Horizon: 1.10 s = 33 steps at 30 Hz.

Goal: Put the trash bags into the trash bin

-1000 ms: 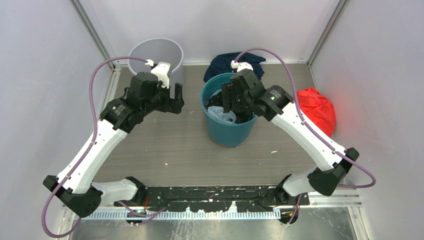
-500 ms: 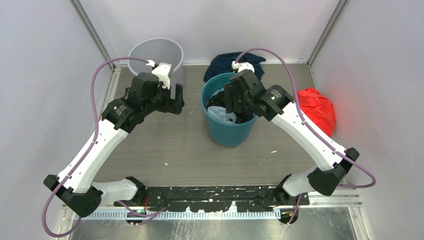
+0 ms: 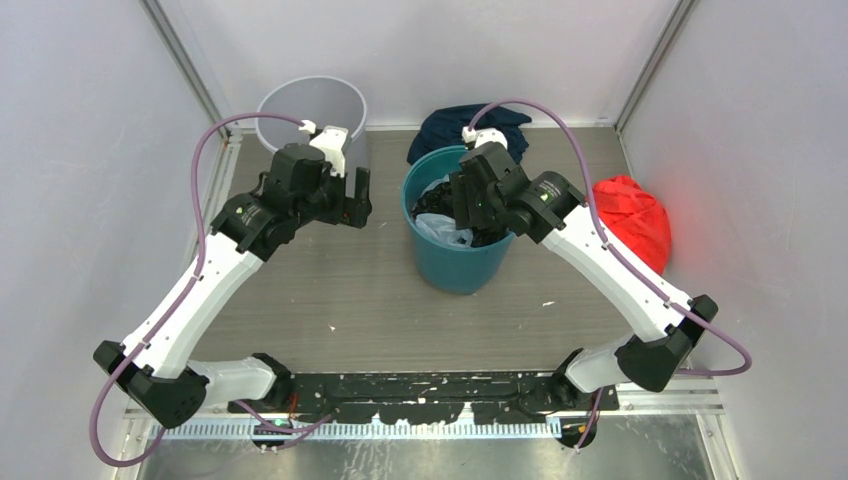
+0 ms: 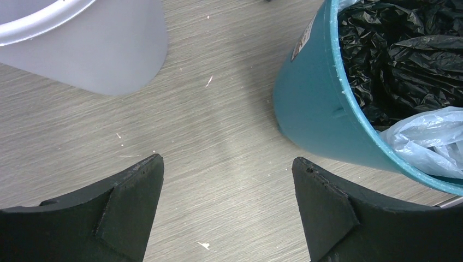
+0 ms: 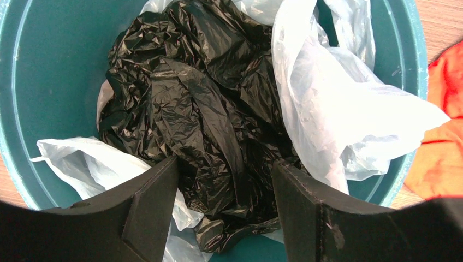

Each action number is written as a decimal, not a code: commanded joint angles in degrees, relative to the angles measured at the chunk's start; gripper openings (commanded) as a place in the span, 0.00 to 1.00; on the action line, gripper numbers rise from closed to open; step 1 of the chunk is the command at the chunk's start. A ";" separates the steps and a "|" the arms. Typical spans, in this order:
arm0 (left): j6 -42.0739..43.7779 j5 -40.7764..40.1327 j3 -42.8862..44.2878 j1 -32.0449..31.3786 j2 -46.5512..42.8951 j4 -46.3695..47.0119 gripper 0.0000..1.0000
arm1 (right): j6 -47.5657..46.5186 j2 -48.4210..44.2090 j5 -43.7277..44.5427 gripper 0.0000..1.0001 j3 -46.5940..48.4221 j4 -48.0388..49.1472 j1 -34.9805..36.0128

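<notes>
Change since the earlier frame: the left arm has swung slightly towards the centre, and the right gripper's jaws have drawn a little closer together.

Item 1, right gripper [image 5: 225, 164]: pointing down into the teal bin [image 5: 33, 82]. Its jaws stand apart, one on each side of a ridge of the black trash bag [image 5: 207, 98]. Whether the fingers [image 5: 153, 213] already press the plastic cannot be told from the wrist view; no firm hold shows.

Item 2, black trash bag: crumpled and glossy, lying inside the teal bin and filling its middle. None of it is in the grey trash bin [image 3: 310, 105].

Item 3, pale translucent bag [image 5: 338, 109]: in the same teal bin, bunched beside and partly under the black plastic, with one fold rising to the rim.

Item 4, left gripper [image 4: 227, 161]: jaws wide apart and holding nothing, above bare table [image 4: 218, 98] between the two bins.

Item 5, grey trash bin: upright at the far left corner, well apart from the teal bin, with only plain inner wall in view.

Item 6, red cloth bundle [image 3: 635, 215]: on the table to the right of the teal bin.

Item 7, dark blue cloth [image 3: 450, 125]: heaped behind the teal bin against the back wall.
</notes>
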 commanded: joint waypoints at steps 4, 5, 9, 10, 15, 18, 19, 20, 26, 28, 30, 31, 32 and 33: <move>-0.48 1.20 0.13 0.12 -0.27 3.22 0.88 | -0.79 -2.03 1.77 0.68 2.39 -1.53 0.87; -0.48 1.20 0.06 0.13 -0.23 3.23 0.88 | -0.93 -1.85 1.81 0.68 2.54 -1.62 0.94; -0.65 1.61 -0.38 0.12 -0.19 3.47 0.88 | -1.87 -0.51 2.23 0.52 3.16 -1.27 1.01; -0.58 1.64 -0.53 0.14 -0.19 3.47 0.88 | -2.03 -0.05 2.31 0.47 3.40 -1.19 0.97; -0.25 1.79 -1.09 0.14 -0.36 3.46 0.88 | -3.12 1.69 3.31 0.32 6.22 -1.06 0.97; 0.02 1.83 -1.20 0.18 -0.37 3.17 0.88 | -3.86 1.69 3.57 0.26 9.30 -0.67 0.96; 0.04 1.82 -1.25 0.12 -0.37 3.21 0.88 | -4.16 1.49 3.54 0.26 10.35 -0.17 1.02; 0.11 1.86 -1.26 0.19 -0.30 3.14 0.88 | -4.51 1.23 3.47 0.25 11.26 0.59 0.97; -0.08 2.31 -1.36 0.13 -0.35 3.27 0.88 | -5.90 -0.54 3.02 0.20 14.83 5.23 0.97; -0.13 2.58 -1.36 0.16 -0.37 3.31 0.88 | -6.07 -1.61 2.44 0.19 14.68 7.82 1.00; -0.38 3.05 -1.29 0.15 -0.36 3.36 0.88 | -6.60 -2.08 2.20 0.18 14.47 10.05 1.01; -0.54 3.43 -1.20 0.14 -0.41 3.39 0.88 | -7.02 -1.98 2.40 0.17 14.51 10.71 0.97; -0.71 4.02 -1.04 0.17 -0.51 3.46 0.88 | -7.43 -1.86 2.73 0.17 14.68 11.19 0.99; -0.93 4.91 -0.97 0.14 -0.65 3.70 0.88 | -7.86 -1.83 3.03 0.16 14.69 11.77 0.98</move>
